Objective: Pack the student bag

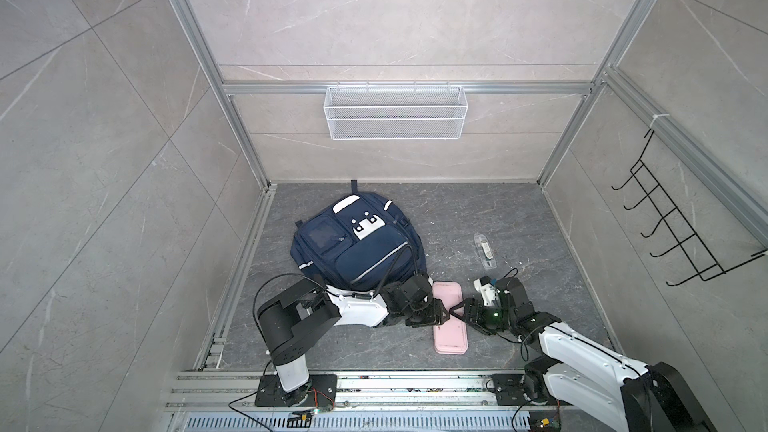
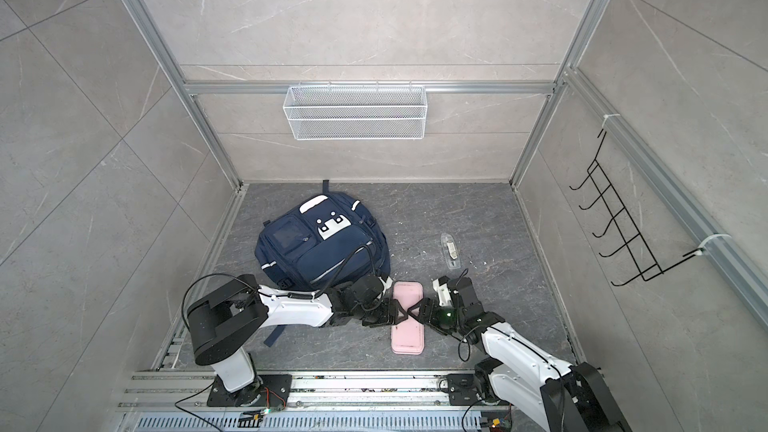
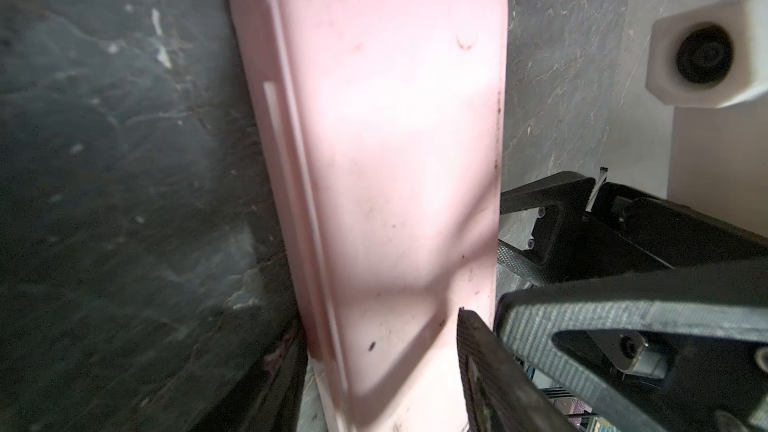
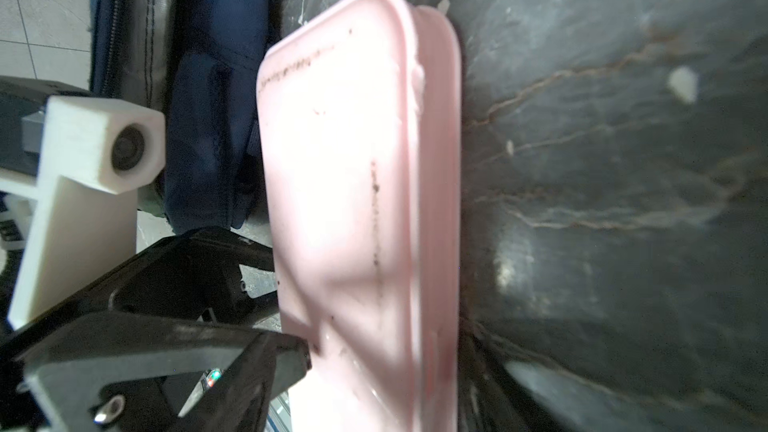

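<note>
The student bag (image 1: pixel 361 251) (image 2: pixel 324 247), a navy backpack with white patches, lies flat at the back left of the floor, and its side shows in the right wrist view (image 4: pixel 216 97). In front of it and to the right lies a long pink box (image 1: pixel 449 342) (image 2: pixel 407 338). My left gripper (image 1: pixel 445 316) (image 3: pixel 378 338) is shut on the box's left long edge, one finger on the lid and one beneath. My right gripper (image 1: pixel 460 312) (image 4: pixel 386 351) is shut on the opposite edge in the same way. Whether the box is off the floor I cannot tell.
A clear plastic case (image 1: pixel 484 251) lies on the floor right of the bag. A white wire basket (image 1: pixel 395 112) hangs on the back wall and a black hook rack (image 1: pixel 673 222) on the right wall. Aluminium rails (image 1: pixel 332 384) run along the front edge.
</note>
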Action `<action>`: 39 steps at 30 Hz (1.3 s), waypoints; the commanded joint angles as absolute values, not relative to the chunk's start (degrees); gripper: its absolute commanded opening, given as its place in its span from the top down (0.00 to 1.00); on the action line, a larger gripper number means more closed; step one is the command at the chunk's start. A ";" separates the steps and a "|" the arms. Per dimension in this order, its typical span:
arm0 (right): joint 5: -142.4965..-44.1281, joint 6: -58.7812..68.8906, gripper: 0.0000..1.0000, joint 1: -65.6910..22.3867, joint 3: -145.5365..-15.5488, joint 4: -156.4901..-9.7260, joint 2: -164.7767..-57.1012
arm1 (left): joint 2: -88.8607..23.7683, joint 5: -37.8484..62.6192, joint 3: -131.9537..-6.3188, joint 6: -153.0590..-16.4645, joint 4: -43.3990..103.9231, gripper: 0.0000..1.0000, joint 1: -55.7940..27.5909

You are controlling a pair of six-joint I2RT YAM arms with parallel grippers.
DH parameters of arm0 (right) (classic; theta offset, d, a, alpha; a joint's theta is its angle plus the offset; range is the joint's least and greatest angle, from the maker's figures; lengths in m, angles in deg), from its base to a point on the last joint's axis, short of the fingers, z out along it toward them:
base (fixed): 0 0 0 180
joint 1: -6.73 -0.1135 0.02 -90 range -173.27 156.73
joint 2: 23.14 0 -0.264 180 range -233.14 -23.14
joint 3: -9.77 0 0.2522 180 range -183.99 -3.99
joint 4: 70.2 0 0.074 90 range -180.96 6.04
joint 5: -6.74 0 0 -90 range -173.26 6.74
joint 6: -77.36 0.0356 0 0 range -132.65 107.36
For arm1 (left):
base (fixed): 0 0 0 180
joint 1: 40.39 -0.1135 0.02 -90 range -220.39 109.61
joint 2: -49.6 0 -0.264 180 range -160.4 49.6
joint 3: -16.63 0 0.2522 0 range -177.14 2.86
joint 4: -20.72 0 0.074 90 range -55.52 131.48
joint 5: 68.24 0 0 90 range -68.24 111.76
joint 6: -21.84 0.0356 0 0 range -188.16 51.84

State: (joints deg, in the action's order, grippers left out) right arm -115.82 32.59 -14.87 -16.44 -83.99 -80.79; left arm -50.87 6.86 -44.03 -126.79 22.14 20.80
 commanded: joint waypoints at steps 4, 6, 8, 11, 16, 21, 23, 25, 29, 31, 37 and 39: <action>-120.92 34.62 0.29 -14.16 -13.69 -78.88 -80.50 | -51.83 5.15 -42.10 -128.00 21.18 0.39 19.87; -122.02 35.21 0.29 -13.87 -13.40 -77.65 -80.14 | -52.00 4.91 -41.86 -128.15 20.65 0.40 19.76; -123.08 35.66 0.30 -13.59 -13.44 -76.81 -79.68 | -52.13 4.57 -41.62 -128.42 20.23 0.39 19.57; -124.27 36.18 0.30 -13.18 -13.67 -76.06 -78.89 | -52.34 4.24 -41.71 -128.59 20.00 0.39 19.46; -125.26 37.13 0.32 -12.78 -14.40 -74.87 -77.83 | -52.49 3.74 -41.88 -128.67 19.98 0.39 19.38; -125.87 37.65 0.36 -12.78 -15.15 -73.49 -78.72 | -52.27 3.17 -42.13 -128.61 20.16 0.39 19.19; -126.32 37.81 0.38 -12.68 -15.18 -72.17 -79.91 | -51.99 2.87 -42.13 -128.51 20.16 0.39 19.15; -126.78 38.22 0.42 -12.71 -15.02 -70.38 -81.58 | -51.83 2.64 -42.16 -128.45 20.16 0.39 19.13; -127.12 39.75 0.49 -12.66 -13.91 -65.34 -84.48 | -51.91 2.12 -42.38 -128.37 20.24 0.39 19.11; -127.30 40.72 0.52 -12.70 -13.58 -62.50 -85.77 | -51.99 1.83 -42.53 -128.36 20.24 0.40 19.12; -127.62 42.51 0.57 -12.73 -12.95 -57.08 -88.99 | -52.36 1.25 -43.02 -128.14 20.33 0.45 19.14; -127.73 42.59 0.57 -12.77 -12.87 -56.22 -89.76 | -52.46 1.07 -43.15 -128.15 20.24 0.46 19.11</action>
